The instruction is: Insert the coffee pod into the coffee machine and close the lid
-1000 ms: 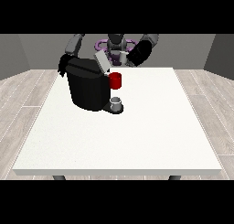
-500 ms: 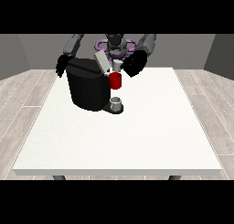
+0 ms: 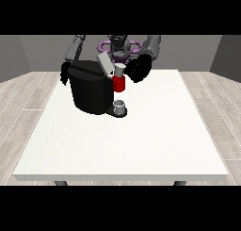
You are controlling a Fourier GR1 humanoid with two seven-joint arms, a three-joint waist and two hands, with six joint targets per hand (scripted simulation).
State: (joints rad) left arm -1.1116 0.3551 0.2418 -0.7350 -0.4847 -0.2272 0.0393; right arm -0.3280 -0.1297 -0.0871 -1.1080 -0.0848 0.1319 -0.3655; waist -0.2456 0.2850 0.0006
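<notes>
White coffee pod at black coffee machine, grey lid up (unclosed); right-side robot hand fingers: cannot tell.

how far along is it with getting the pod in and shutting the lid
Early to midway. Done: the lid is up, tilted open on top of the black coffee machine. In hand: the robot hand at the view's right is close beside the pod, which sits above the machine's red part, not yet visibly seated. The other robot hand is at the machine's far side. Left: seating the pod and closing the lid.
</notes>
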